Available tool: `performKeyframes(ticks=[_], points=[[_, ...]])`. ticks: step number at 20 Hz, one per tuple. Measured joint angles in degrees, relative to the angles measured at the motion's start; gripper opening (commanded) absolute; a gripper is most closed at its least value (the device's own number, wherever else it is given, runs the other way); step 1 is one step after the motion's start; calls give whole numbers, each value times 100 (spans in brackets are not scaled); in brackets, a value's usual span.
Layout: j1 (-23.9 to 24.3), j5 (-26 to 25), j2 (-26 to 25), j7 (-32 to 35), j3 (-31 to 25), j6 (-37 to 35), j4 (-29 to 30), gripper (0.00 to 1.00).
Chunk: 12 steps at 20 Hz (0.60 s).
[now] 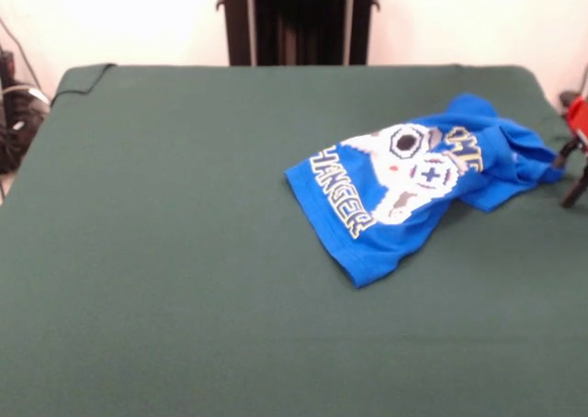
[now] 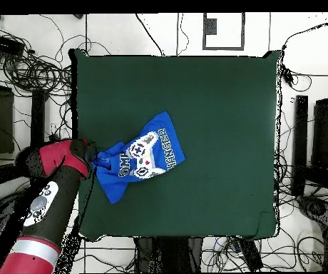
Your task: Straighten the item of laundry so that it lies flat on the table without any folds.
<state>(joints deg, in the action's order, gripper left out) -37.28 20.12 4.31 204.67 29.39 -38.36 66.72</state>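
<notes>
Front view
Laundry: small bright blue short-sleeved T-shirt (image 1: 418,183) with white controller print and white-and-yellow lettering, lying crumpled on the right half of the table.
Lie: near hem end flat, far right end bunched in folds.
Table: large rectangle covered in plain dark green cloth (image 1: 184,252).
Gripper: red and black gripper (image 1: 575,151) at the right edge, beside the shirt's bunched end; finger spacing cannot be told.

Overhead view
Laundry: T-shirt (image 2: 140,163) near the table's left edge, print up.
Arm: red and black arm (image 2: 45,203) reaching from lower left.
Gripper: gripper (image 2: 90,153) at the shirt's gathered left end; contact unclear.
</notes>
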Motion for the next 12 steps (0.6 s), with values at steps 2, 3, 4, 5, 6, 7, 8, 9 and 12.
performKeyframes(ticks=[2, 3, 4, 5, 6, 7, 8, 9, 12], points=[[4, 0, 18, 0, -2, -65, 4, 100], [3, -2, 52, 0, -2, -136, 15, 100], [3, -4, 87, 0, -1, -208, 27, 100], [2, -4, 132, 0, 2, -290, 42, 100], [1, -4, 172, 0, 6, -364, 55, 100], [-8, -34, 257, 0, 32, -541, 67, 100], [-16, -64, 342, 0, 57, -719, 79, 100], [-24, -94, 428, 0, 83, -896, 90, 100], [-86, -339, 719, 0, 257, -1565, 91, 100]])
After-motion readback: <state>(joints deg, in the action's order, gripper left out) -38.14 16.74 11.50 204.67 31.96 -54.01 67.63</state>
